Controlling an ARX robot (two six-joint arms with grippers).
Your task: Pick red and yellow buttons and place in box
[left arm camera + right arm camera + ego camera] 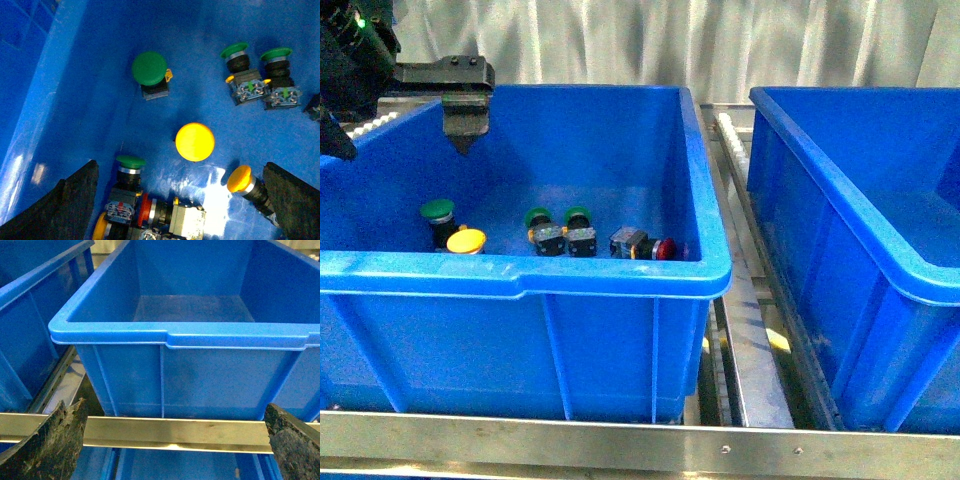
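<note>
Red button [663,248] and yellow button [467,241] lie in left bin [520,275] among green buttons [577,214]. Left end effector [180,165] released above them; right end effector [175,405] released, facing right bin [185,335]. Steel rack [620,440]; curtain [620,40] behind.

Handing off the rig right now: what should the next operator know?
Left tool: open, empty, above the left bin.
Right tool: open, empty, in front of the right bin.
Yellow buttons and red buttons lie in the left bin among green ones.
Done: nothing placed that I can see; right bin looks empty.
Left: move every red and yellow into the box.
</note>
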